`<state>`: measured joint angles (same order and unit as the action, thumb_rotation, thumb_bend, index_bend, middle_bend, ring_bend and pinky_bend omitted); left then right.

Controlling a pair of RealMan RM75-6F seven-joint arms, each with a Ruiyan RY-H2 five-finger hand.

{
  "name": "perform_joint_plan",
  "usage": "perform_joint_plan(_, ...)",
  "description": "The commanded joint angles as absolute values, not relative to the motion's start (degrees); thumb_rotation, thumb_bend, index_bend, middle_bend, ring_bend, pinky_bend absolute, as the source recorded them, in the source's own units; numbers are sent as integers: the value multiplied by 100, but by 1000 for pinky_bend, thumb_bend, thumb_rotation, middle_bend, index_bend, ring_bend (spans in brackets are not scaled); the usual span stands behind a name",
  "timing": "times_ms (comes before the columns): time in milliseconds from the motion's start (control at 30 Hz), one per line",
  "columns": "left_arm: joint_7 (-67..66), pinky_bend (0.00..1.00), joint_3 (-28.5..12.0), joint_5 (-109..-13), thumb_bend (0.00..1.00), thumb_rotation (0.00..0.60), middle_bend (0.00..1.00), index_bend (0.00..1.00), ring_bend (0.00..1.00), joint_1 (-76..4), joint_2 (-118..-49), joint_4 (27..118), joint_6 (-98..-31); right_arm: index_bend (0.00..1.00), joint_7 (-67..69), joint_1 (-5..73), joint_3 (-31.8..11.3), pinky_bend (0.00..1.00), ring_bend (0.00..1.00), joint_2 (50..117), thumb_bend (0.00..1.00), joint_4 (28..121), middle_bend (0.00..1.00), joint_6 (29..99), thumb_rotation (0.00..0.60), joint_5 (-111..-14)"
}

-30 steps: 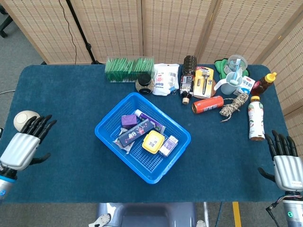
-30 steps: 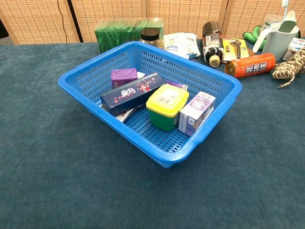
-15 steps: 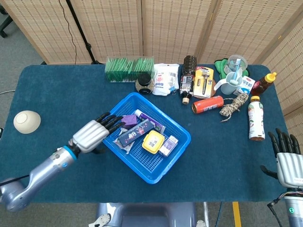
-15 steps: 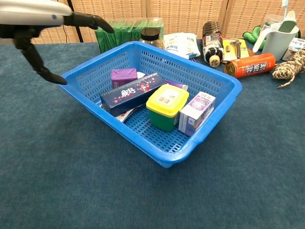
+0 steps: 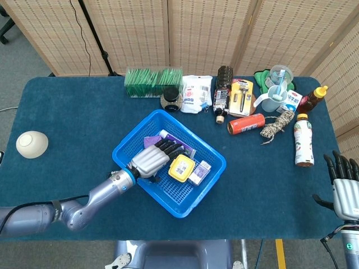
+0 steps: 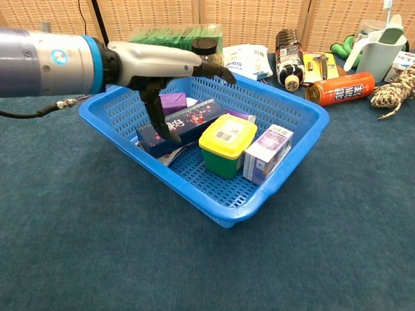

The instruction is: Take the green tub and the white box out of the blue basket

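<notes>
The blue basket (image 5: 205,176) (image 6: 295,139) sits mid-table. Inside stand the green tub with a yellow lid (image 5: 182,167) (image 6: 225,144) and, to its right, the white box with purple print (image 5: 199,172) (image 6: 267,153). My left hand (image 5: 152,158) (image 6: 162,68) hovers over the basket's left half, fingers spread, holding nothing, just left of the tub. Its thumb hangs down by the dark long box (image 6: 188,120). My right hand (image 5: 343,188) hovers open at the table's right front edge, far from the basket.
A purple box (image 6: 168,102) and flat packets share the basket. Behind it stand a green pack (image 5: 152,82), jar (image 5: 170,99), pouch (image 5: 196,93), bottles and an orange can (image 5: 245,124). A bowl (image 5: 31,143) lies far left.
My left hand has swung rightward from the table's left edge to above its inside, beside the tub. The right hand has slid slightly forward and to the right.
</notes>
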<state>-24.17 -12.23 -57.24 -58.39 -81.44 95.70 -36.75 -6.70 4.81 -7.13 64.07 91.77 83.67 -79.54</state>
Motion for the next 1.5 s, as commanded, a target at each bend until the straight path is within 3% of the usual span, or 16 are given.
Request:
perform_joint_plan(33, -2591, 0, -1097, -5414, 169, 600, 0, 0, 0, -6142, -8504, 9211, -3561, 0, -663, 492, -718, 0, 0, 6415, 0, 9159, 0, 8337, 600, -7924)
perform_joint_plan(400, -2719, 0, -854, -4962, 164, 600, 0, 0, 0, -6569, -9085, 8637, -3624, 0, -531, 523, -758, 0, 0, 6411, 0, 9073, 0, 8231, 600, -7791)
perform_joint_plan(533, -2748, 0, -796, -4800, 200, 600, 3, 0, 0, -6722, -9266, 8433, -3593, 0, -484, 534, -762, 0, 0, 6407, 0, 9061, 0, 8199, 600, -7765)
perform_joint_plan(600, -2794, 0, -781, -4749, 239, 600, 50, 4, 2, -6767, -9360, 8339, -3695, 0, -471, 532, -771, 0, 0, 6403, 0, 9056, 0, 8206, 600, -7753)
perform_joint_plan(867, -2814, 0, -855, -4921, 428, 600, 407, 372, 264, -6767, -9759, 8107, -4285, 0, -397, 539, -777, 0, 0, 6397, 0, 9029, 0, 8185, 600, -7736)
perform_joint_plan(1000, -2761, 0, -882, -5225, 461, 600, 451, 424, 302, -6661, -9835, 8110, -4640, 0, -364, 541, -770, 0, 0, 6394, 0, 9032, 0, 8184, 600, -7750)
perform_joint_plan(1267, -2566, 0, -1065, -5537, 487, 600, 451, 424, 304, -6471, -9496, 8560, -5012, 0, -398, 534, -758, 0, 0, 6395, 0, 9052, 0, 8218, 600, -7775)
perform_joint_plan(1500, -2285, 0, -1423, -5865, 486, 600, 451, 424, 304, -6183, -8476, 9450, -5424, 0, -421, 525, -758, 0, 0, 6384, 0, 9081, 0, 8246, 600, -7775)
